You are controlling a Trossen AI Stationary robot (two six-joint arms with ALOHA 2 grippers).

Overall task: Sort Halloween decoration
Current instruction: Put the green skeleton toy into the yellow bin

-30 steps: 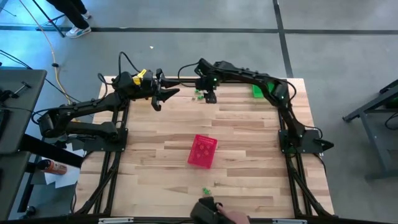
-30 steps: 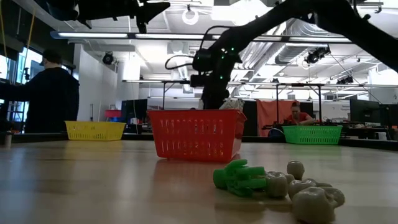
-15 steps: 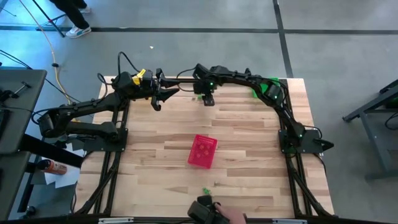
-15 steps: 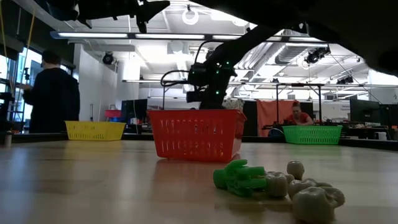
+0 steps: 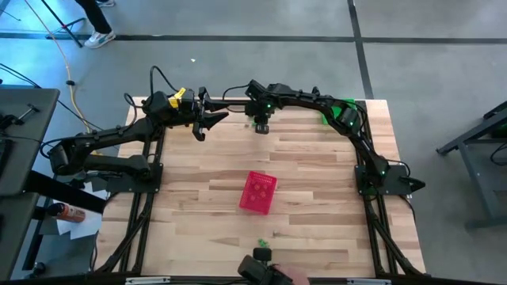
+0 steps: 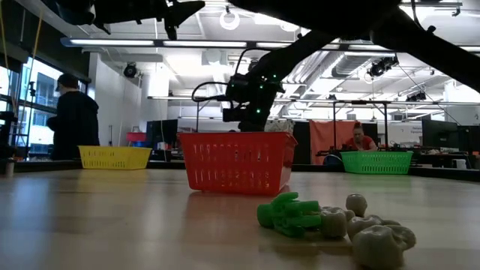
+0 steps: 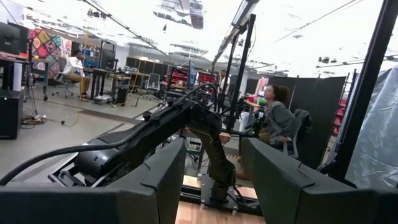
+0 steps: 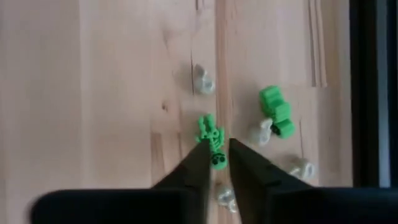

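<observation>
Near the middle of the table's far edge, my right gripper points steeply down, shut on a small green trinket. Around it lie another green trinket and several whitish ones flat on the wood. In the low view the red basket hides the fingertips. My left gripper hangs open above the far left of the table, holding nothing. One more green trinket and whitish pieces lie by the near edge. My right gripper pinches the green trinket's nearer end between its two fingertips. The fingers come from above, slanting down, and lie along the trinket. The rest of the trinket sticks out past the tips over the wood; I cannot tell whether it is lifted.
The red basket stands mid-table. A green basket sits at the far right under the right arm, and a yellow one at the far left. A dark device with a person's hand is at the near edge.
My right gripper has sunk toward the table and shifted a little toward the left edge, coming down on the cluster of trinkets by the far edge. A person in the room behind has walked a little way.
</observation>
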